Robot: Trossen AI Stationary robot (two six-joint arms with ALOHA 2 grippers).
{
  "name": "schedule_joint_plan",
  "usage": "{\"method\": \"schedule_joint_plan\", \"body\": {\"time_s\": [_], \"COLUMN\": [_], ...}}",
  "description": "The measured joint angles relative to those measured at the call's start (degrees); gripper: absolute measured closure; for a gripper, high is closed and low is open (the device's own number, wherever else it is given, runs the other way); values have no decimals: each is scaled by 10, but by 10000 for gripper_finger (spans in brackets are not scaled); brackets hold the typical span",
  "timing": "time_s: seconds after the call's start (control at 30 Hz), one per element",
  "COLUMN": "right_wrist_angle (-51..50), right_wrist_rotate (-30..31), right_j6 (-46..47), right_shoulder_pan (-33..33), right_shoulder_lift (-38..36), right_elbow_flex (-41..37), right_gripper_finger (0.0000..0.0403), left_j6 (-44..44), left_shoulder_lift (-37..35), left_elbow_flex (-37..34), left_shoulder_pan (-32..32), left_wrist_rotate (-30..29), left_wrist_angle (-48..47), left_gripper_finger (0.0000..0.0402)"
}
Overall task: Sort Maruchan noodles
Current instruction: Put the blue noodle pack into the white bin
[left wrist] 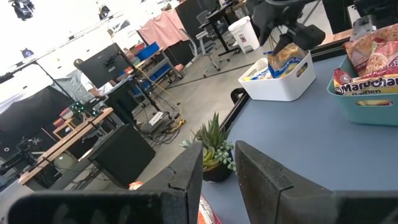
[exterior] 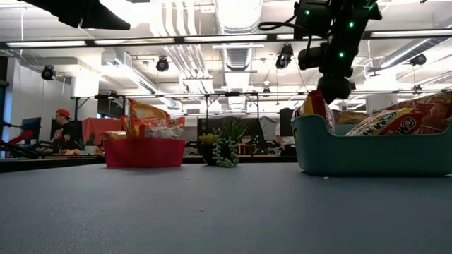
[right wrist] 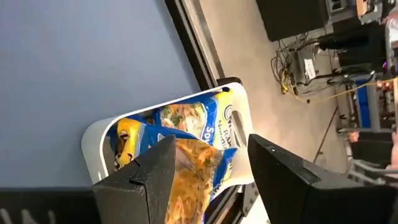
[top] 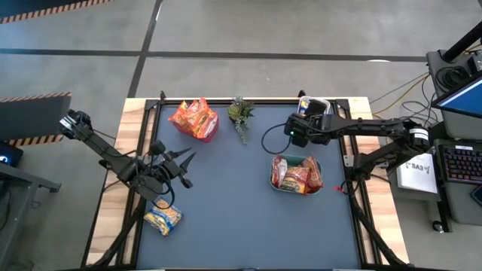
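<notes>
My right gripper (top: 301, 124) hovers open above the white bin (right wrist: 239, 134) at the table's far right. That bin holds yellow-with-blue noodle packets (right wrist: 186, 121). One more yellow packet (right wrist: 193, 171) stands on end between the spread fingers, its lower part in the bin (left wrist: 280, 84). My left gripper (top: 175, 167) is open and empty above the table's left side. A single yellow packet (top: 163, 219) lies flat near it. Orange packets (top: 194, 118) fill a red bin, and red packets (top: 297, 177) fill a teal bin. My right gripper has the upright yellow packet (right wrist: 186, 162) close against one finger (right wrist: 152, 168), with a clear gap to the other finger. I cannot tell whether that finger touches it. The fingers come from above, over the white bin.
A small green plant (top: 241, 117) stands at the far edge, between the red bin and the white bin. The blue mat's middle (top: 241, 196) is bare. A black frame rail (top: 354, 188) runs along the table's sides. People and desks show in the room beyond.
</notes>
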Motion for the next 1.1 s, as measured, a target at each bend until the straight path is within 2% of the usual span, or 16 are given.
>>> {"method": "schedule_joint_plan", "body": {"time_s": [0.1, 0.3, 0.4, 0.53, 0.73, 0.87, 0.97, 1.1], "right_wrist_angle": [-25, -68, -51, 50, 234, 340, 377, 381], "right_wrist_rotate": [-17, -101, -106, -85, -4, 17, 18, 18], "right_j6": [40, 176, 214, 229, 181, 119, 103, 108], "right_shoulder_pan": [0, 22, 74, 172, 295, 340, 359, 368], "right_shoulder_lift": [0, -5, -15, -39, -53, -53, -54, -54], "right_elbow_flex": [22, 73, 79, 44, -37, -90, -118, -134], "right_gripper_finger": [213, 228, 245, 266, 273, 273, 274, 273], "left_j6": [0, 0, 0, 0, -1, -51, -153, -409], "left_shoulder_lift": [0, 0, 0, 0, 14, 56, 100, 183], "left_elbow_flex": [0, 0, 0, 0, 57, 117, 174, 292], "left_shoulder_pan": [0, 0, 0, 0, 0, 0, -1, -2], "left_wrist_rotate": [0, 0, 0, 18, 186, 232, 302, 460], "left_wrist_angle": [0, 0, 0, 15, 18, -10, -122, -373], "left_gripper_finger": [323, 323, 323, 323, 326, 326, 326, 326]}}
